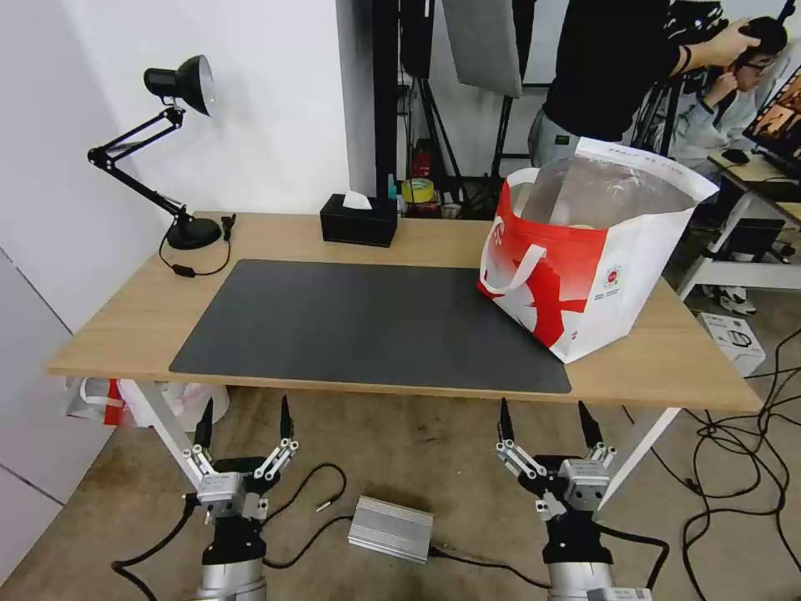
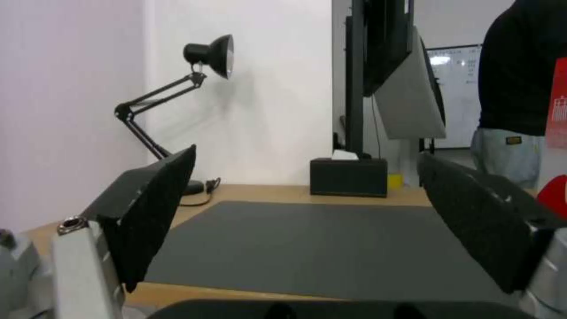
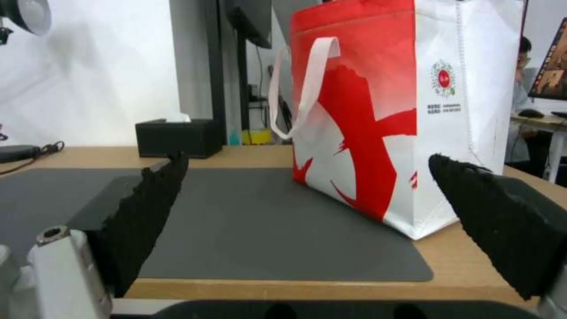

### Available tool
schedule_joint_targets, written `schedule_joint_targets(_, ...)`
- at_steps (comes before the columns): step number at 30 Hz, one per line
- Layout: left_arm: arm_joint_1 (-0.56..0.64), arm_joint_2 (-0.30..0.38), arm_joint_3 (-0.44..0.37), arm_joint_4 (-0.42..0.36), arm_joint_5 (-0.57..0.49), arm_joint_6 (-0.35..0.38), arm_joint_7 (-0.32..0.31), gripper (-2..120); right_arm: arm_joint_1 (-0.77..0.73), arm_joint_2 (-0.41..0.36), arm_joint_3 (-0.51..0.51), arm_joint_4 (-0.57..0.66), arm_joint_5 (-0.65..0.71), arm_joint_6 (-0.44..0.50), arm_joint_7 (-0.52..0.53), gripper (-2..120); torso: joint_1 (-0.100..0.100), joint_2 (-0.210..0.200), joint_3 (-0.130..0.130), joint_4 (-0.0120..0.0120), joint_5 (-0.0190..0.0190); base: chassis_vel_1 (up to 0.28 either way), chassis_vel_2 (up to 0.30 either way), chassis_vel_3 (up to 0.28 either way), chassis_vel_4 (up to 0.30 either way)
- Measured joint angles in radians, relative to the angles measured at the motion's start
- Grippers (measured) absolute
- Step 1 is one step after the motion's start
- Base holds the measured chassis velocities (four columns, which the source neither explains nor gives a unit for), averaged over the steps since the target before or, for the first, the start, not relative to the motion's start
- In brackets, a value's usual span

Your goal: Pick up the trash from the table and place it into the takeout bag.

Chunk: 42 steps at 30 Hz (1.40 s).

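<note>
On the far-left corner of the surface (image 1: 125,325) stands a black desk lamp (image 1: 171,125), its arm leaning left and its shade turned right. Right of it, along the far edge, sits a black tissue box (image 1: 359,221) with 1 white tissue showing at its top. A dark grey mat (image 1: 367,321) covers the middle, its long axis running left to right and its near edge just inside the near edge of the surface.

The takeout bag (image 1: 584,267) stands upright at the right, its near-left corner on the mat and the rest on bare wood. Its mouth gapes upward, silver lining visible; something pale shows low inside, too hidden to identify. 1 white strap hangs over the red side facing left.

Both arms hang in front of the near edge, above the height of the surface. The left gripper (image 1: 243,417) is in front of the mat's left part, the right gripper (image 1: 544,416) in front of its right end. The fingers of each are spread wide and hold nothing.
</note>
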Motion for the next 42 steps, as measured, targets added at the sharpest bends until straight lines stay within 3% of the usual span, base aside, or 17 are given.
schedule_joint_targets(42, 0.001, 0.01, 0.009, 0.004, -0.004, 0.003, -0.004, 100, 0.0, 0.0, 0.0, 0.0, 0.0, 0.0, 0.0, 100, 0.0, 0.0, 0.0, 0.0, 0.0, 0.0, 0.0, 0.0, 0.0)
